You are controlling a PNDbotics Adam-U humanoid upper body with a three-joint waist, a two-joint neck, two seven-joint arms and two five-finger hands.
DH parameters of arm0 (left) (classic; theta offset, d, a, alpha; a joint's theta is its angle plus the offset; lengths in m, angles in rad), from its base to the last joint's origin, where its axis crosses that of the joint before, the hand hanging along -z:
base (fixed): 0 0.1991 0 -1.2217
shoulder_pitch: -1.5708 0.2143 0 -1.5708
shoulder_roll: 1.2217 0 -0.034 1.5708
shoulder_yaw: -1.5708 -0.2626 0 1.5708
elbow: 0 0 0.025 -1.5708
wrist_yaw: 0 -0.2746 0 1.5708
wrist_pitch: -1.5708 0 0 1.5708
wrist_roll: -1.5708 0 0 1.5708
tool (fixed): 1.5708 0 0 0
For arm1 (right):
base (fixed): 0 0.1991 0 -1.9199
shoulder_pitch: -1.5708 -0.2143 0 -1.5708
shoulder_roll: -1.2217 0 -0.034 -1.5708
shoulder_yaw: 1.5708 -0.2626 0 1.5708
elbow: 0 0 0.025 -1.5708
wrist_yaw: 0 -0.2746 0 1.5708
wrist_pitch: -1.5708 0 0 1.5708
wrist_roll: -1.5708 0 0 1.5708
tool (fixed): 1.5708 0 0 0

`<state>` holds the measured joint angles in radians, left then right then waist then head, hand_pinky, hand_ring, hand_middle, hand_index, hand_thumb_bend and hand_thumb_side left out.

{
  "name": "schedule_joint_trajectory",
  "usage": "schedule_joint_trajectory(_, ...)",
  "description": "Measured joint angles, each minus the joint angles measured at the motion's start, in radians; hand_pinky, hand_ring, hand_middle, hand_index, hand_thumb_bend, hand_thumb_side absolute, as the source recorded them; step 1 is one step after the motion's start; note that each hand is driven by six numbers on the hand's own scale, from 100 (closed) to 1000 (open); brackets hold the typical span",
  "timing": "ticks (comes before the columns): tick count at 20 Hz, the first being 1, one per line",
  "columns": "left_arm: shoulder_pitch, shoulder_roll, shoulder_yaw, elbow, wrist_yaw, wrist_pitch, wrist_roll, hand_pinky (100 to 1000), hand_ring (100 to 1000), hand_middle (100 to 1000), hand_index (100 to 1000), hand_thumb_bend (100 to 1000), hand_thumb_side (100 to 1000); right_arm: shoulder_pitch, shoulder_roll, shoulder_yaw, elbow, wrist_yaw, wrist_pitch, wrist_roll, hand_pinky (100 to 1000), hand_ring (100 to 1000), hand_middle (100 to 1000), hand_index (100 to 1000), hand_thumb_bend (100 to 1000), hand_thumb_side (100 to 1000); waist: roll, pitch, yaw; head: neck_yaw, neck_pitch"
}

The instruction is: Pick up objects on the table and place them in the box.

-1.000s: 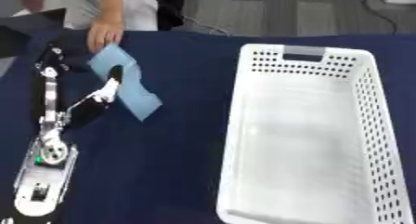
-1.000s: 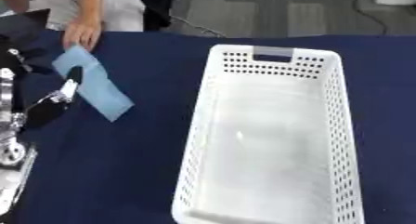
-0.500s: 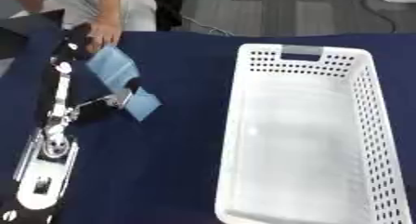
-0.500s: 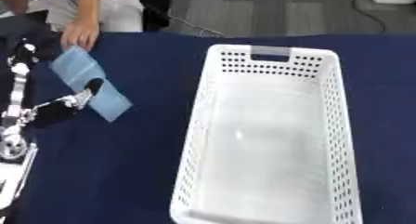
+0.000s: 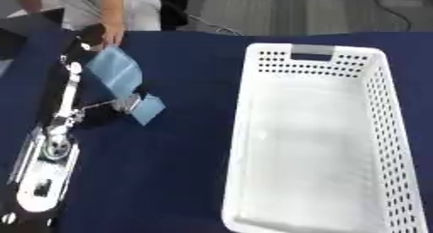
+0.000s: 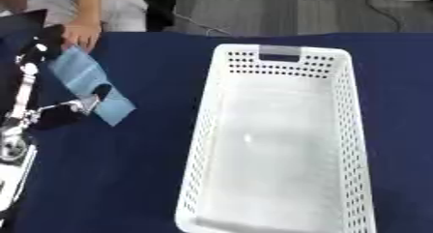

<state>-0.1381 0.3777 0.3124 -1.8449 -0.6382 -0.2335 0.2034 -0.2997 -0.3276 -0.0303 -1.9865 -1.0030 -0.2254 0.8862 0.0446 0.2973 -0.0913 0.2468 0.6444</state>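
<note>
**Left robot hand pinching a blue packet, person's hand at its far end**

The left robot hand (image 5: 127,101) reaches in from the left edge on a silver-jointed arm and has its fingers closed on the lower part of a flat, light blue packet (image 5: 118,77). The packet runs diagonally from upper left to lower right, its lower corner poking out past the fingers over the dark blue tabletop (image 5: 178,169). A person's hand (image 5: 111,34) touches the packet's upper end at the far edge of the tabletop. To the right, well apart from the packet, sits the long white perforated box (image 5: 245,130), open side up, with nothing visible inside it. The right robot hand shows in neither view.
</note>
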Motion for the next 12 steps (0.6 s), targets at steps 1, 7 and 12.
schedule_joint_trajectory(1,0.000,0.000,0.000,0.000,-0.004,0.000,-0.001,723,843,885,939,477,469,0.000,0.000,0.000,0.000,0.000,0.000,0.000,814,739,799,910,100,799,0.001,0.000,0.000,0.000,0.001)
schedule_joint_trajectory(7,-0.001,0.000,0.000,0.000,-0.011,-0.002,0.000,713,838,876,933,457,480,-0.002,0.000,0.002,0.000,0.000,0.000,0.000,814,739,798,910,100,800,0.003,0.004,-0.002,-0.001,0.001)
schedule_joint_trajectory(12,-0.001,0.013,-0.006,0.008,-0.018,-0.005,-0.008,757,871,895,925,351,464,-0.008,-0.001,0.002,0.000,0.000,0.000,0.000,815,742,796,908,100,800,0.008,0.006,-0.006,-0.002,0.004)
